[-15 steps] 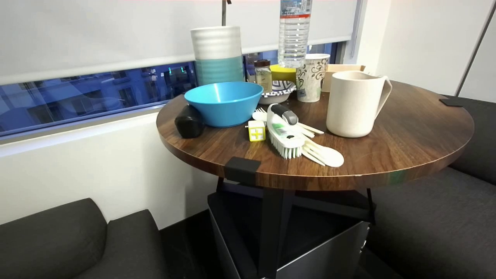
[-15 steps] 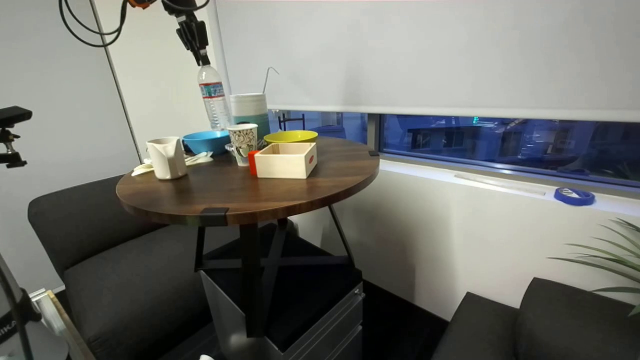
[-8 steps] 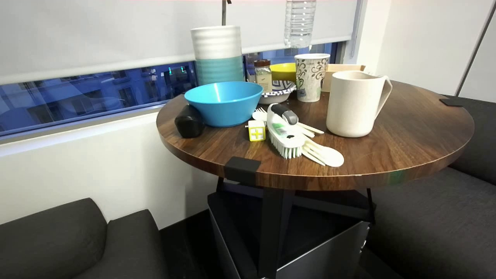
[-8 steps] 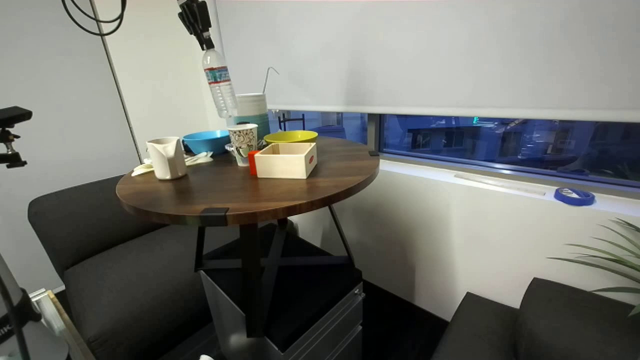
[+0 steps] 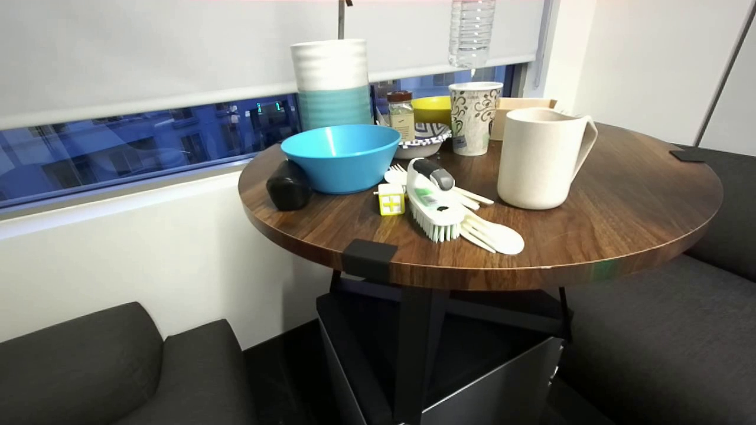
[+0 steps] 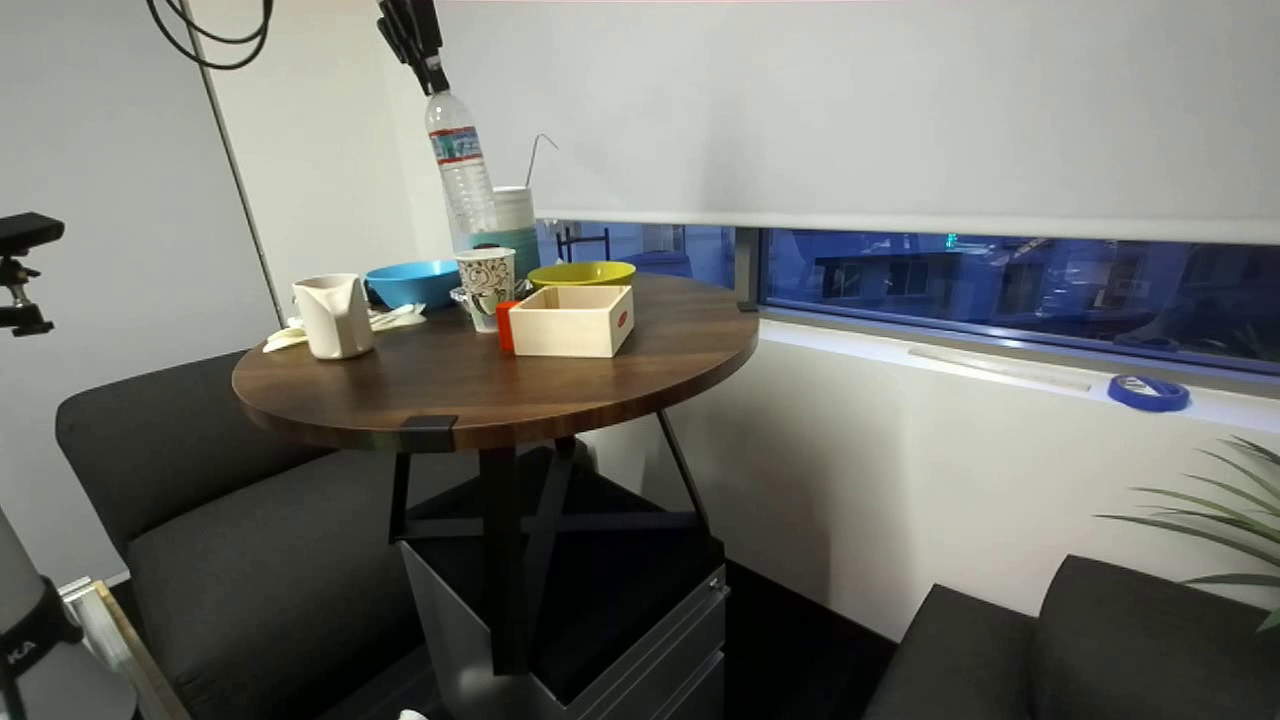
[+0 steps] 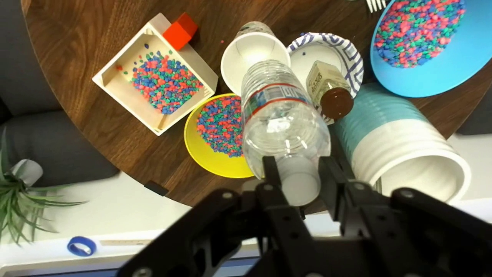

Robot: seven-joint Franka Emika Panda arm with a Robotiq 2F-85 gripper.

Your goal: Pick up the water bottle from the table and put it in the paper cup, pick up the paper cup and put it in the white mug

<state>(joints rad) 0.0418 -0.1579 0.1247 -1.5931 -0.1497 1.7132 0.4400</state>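
One small clear plastic water bottle (image 7: 286, 111), with ridged sides, a white cap and a red-edged blue-and-white label band, hangs above the round dark brown wood-grain table (image 6: 440, 385). It leans a little, its base just over the small tapered paper cup (image 6: 486, 285) with dark scrollwork, apart from the rim; in the wrist view it overlaps the cup's mouth. You have the black two-fingered gripper (image 7: 299, 169) clamped on the bottle at its cap, one finger on either side. It points downward at a slant, cut by the top edge in an exterior view. Only the exterior views show you the tall cream-white mug (image 5: 534, 159), which stands upright near the paper cup. Only the wrist view shows you the red, blue and green granules (image 7: 165, 82) inside the square pale wooden box (image 7: 200, 71), the round yellow bowl (image 7: 203, 157) and the round blue bowl (image 7: 457, 57).
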